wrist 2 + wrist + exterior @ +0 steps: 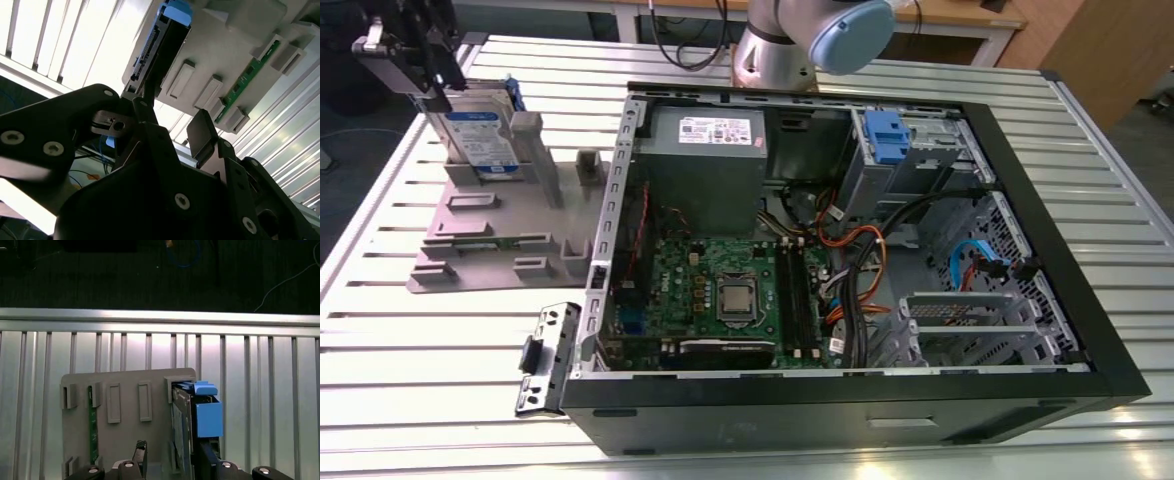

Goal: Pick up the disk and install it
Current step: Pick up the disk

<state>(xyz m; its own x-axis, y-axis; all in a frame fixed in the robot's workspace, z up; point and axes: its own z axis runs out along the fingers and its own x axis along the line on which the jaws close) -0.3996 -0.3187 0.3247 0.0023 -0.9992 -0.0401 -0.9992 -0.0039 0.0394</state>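
Pincer [434,85] released, straddling the upright disk [478,140] (seated in the grey stand [480,230])

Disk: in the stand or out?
In the stand, upright on its edge. In the exterior view the disk stands in the grey stand against its posts, and the tool hangs close over it.

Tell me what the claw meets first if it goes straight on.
Probably the disk, upright in the grey stand: the open claw points at its top edge, though depth is unclear.
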